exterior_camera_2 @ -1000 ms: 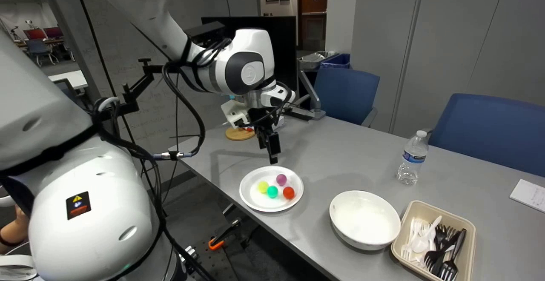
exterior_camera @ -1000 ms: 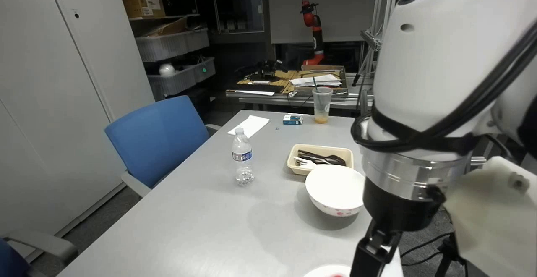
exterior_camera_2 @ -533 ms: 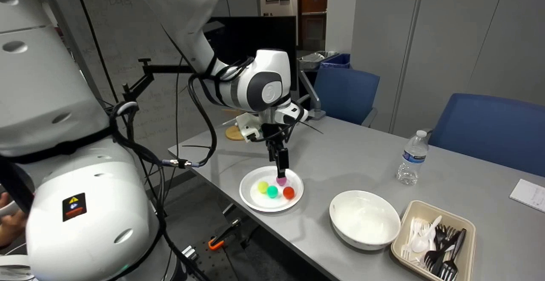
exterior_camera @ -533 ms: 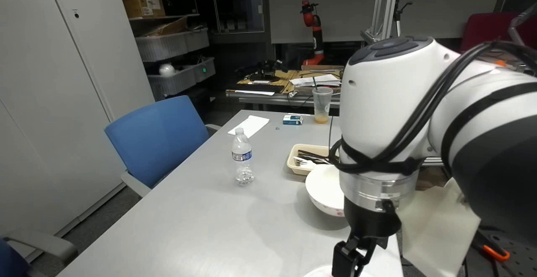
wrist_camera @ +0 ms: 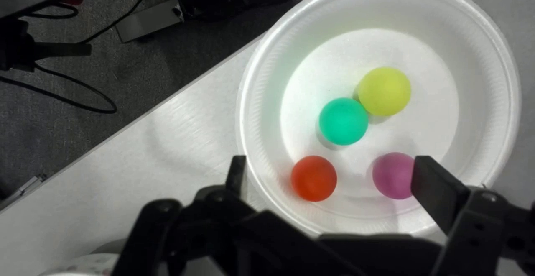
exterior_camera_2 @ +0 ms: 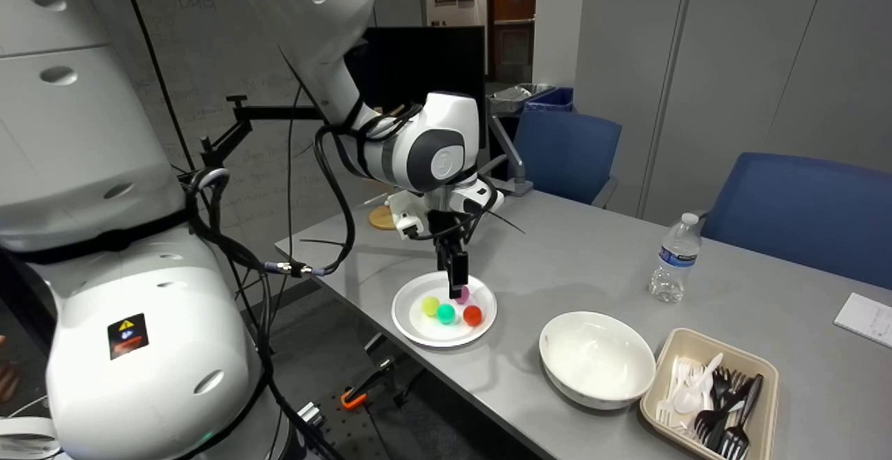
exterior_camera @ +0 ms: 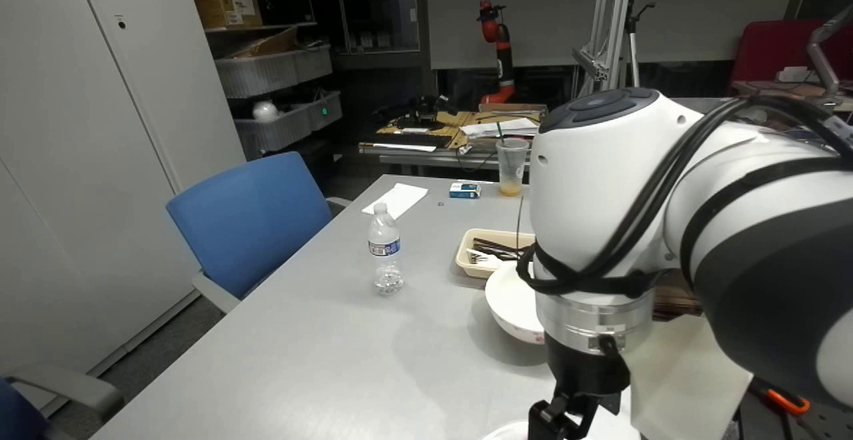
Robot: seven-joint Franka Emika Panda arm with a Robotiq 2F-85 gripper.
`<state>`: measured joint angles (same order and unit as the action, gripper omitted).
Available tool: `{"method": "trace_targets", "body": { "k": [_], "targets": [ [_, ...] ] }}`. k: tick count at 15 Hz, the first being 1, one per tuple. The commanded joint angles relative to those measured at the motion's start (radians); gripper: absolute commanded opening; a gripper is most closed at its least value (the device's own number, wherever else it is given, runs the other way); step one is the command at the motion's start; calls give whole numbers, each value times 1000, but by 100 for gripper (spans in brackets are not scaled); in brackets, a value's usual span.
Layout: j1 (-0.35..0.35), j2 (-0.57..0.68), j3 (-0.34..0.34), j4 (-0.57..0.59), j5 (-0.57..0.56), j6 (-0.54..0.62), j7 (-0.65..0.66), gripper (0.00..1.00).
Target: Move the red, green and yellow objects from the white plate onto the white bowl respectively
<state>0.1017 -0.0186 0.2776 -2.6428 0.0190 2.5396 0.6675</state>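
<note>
- Noted gripper pointing down over plate, with jaws released and spread wide.
- Noted purple ball on plate, partly covered by gripper in wrist view; from here, could not tell whether touching or merely lined up.
- Found red ball on plate, at foot of sloping wall; in wrist view, between jaws as seen, apart from both.
- Found green ball on plate, just beside yellow ball, also on plate, nearer its middle.
- Located plate flat on table, close to table edge, bearing all four balls.
- Located bowl upright on table, near plate, white inside with small pink marks low on outer wall; partly hidden by arm in an exterior view.
- Recorded tan tray just beside bowl, filled with black and white cutlery.
- Recorded bottle standing upright, capped, clear with blue label, well apart from plate.
- Noted pale wooden disc on table past gripper in an exterior view.
- Toward far end of table in an exterior view, noted white paper, blue-and-white box and tall clear cup.
- Saw blue chairs along side of table in an exterior view.
- Farthest off, past table end, saw red robot in an exterior view.
</note>
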Motion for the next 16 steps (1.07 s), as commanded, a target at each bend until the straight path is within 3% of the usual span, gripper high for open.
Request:
{"method": "trace_targets", "body": {
  "k": [1,5,11,16],
  "targets": [
    [28,69,-38,15,-86,98,41,100],
    [45,135,-79,26,-167,205,81,100],
    [113,206,-147,7,-159,332,116,100],
    [191,245,-234,-10,-146,410,241,100]
  ]
}}
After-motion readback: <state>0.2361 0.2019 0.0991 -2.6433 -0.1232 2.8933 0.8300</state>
